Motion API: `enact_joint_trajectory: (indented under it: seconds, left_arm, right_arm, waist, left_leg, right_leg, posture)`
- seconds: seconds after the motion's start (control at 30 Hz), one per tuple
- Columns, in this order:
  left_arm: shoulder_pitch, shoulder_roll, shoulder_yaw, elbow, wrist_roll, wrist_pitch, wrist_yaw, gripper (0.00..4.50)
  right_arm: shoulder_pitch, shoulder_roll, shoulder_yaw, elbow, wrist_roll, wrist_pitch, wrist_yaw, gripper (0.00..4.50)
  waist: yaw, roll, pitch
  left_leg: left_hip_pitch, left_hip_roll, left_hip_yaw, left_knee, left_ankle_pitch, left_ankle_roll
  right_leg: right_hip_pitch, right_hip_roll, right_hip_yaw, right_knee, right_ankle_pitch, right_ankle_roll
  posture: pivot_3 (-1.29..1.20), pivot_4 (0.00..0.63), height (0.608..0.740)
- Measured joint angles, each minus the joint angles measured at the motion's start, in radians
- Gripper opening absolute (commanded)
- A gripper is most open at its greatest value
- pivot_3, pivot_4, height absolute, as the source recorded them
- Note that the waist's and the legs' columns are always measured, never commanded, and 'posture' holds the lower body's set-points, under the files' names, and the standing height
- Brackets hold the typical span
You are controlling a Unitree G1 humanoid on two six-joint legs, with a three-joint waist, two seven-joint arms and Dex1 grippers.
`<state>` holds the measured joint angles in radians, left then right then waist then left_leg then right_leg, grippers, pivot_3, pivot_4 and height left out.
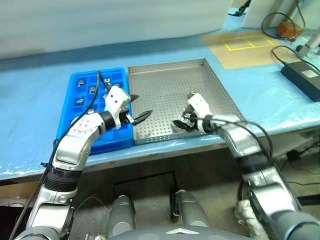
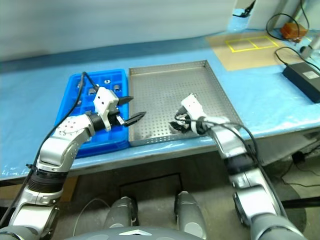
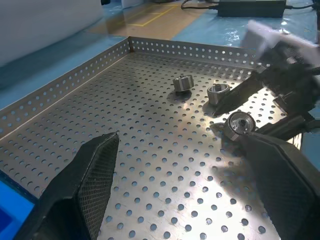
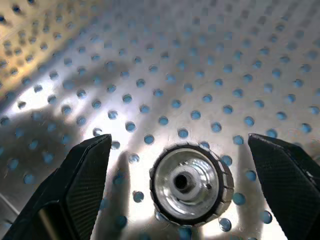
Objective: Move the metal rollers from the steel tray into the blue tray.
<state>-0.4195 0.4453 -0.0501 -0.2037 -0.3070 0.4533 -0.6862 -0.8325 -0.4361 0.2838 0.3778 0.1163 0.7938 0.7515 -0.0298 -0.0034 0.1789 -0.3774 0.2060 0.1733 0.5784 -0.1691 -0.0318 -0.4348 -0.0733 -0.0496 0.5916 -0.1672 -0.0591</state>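
The steel tray (image 1: pixel 165 82) lies in the middle of the blue-covered table, and the blue tray (image 1: pixel 75 117) sits against its left side. Three metal rollers lie on the perforated floor: one (image 3: pixel 183 83), a second (image 3: pixel 218 93), and a third (image 4: pixel 191 183) near the front rim. My right gripper (image 4: pixel 179 142) is lowered over that third roller, open, a finger on each side and not touching it. My left gripper (image 1: pixel 141 106) hovers open and empty over the seam between the two trays. Several rollers (image 1: pixel 80 82) sit in the blue tray's far compartments.
A black power adapter (image 1: pixel 302 75) with cables lies at the far right of the table. A brown board with yellow tape squares (image 1: pixel 245 45) sits behind the steel tray. The table's front edge runs just below both trays.
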Motion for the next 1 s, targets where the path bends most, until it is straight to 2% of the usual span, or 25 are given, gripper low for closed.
enact_joint_trajectory:
  seconds: [0.1,0.13,0.2,0.4,0.77,0.83,1.0]
  left_arm:
    - [-0.001,-0.012,-0.003,0.0,0.001,0.0,0.006,4.16]
    - [-0.001,-0.014,-0.003,0.0,0.001,-0.001,0.01,4.19]
    - [-0.002,-0.02,-0.003,0.002,0.004,-0.003,0.017,4.21]
    - [-0.001,-0.035,-0.003,0.0,0.013,-0.009,0.042,4.21]
    - [0.023,-0.035,-0.002,-0.001,0.018,-0.023,0.057,4.21]
    - [0.029,-0.035,-0.002,0.007,0.019,-0.042,0.054,4.21]
    - [0.043,-0.034,-0.002,0.065,0.023,-0.098,0.036,4.21]
  right_arm:
    - [-0.202,-0.031,0.023,0.151,-0.02,-0.013,0.116,4.5]
    - [-0.246,-0.039,0.031,0.196,-0.033,-0.034,0.151,4.31]
    - [-0.29,-0.038,0.061,0.284,-0.062,-0.079,0.211,3.86]
    - [-0.313,-0.004,0.104,0.451,-0.121,-0.195,0.329,1.82]
    - [-0.341,-0.029,0.122,0.429,-0.176,-0.265,0.517,1.82]
    - [-0.338,-0.035,0.128,0.427,-0.197,-0.294,0.521,2.19]
    - [-0.321,-0.037,0.132,0.422,-0.231,-0.341,0.531,3.82]
  waist:
    - [0.0,0.001,0.001]
    - [0.002,0.001,0.001]
    - [0.005,0.001,0.001]
    - [0.016,0.002,0.001]
    - [0.018,0.002,0.001]
    - [0.017,0.002,0.001]
    - [0.016,0.002,0.001]
  left_leg:
    - [-0.002,0.002,-0.001,0.0,0.0,-0.001]
    - [-0.002,0.002,-0.001,0.0,0.0,-0.001]
    - [-0.003,0.002,-0.001,0.0,0.0,0.0]
    - [-0.01,0.002,0.0,0.0,0.002,0.005]
    - [-0.005,0.003,-0.001,0.005,0.001,0.0]
    - [-0.005,0.003,-0.001,0.005,0.001,0.0]
    - [-0.006,0.003,-0.001,0.005,0.001,0.0]
  right_leg:
    - [-0.002,0.001,-0.002,0.003,0.001,-0.001]
    - [-0.002,0.001,-0.002,0.004,0.0,-0.003]
    - [-0.003,0.001,-0.003,0.004,-0.001,-0.003]
    - [-0.009,0.0,-0.003,0.004,-0.001,-0.004]
    - [-0.008,0.0,-0.003,0.015,-0.002,-0.006]
    - [-0.008,0.0,-0.003,0.015,-0.002,-0.006]
    - [-0.009,0.0,-0.003,0.014,-0.002,-0.006]
  posture:
    - [-0.26,0.15,0.74]
    - [-0.26,0.15,0.74]
    - [-0.25,0.15,0.74]
    - [-0.23,0.15,0.74]
    - [-0.22,0.15,0.74]
    - [-0.22,0.15,0.74]
    - [-0.22,0.15,0.74]
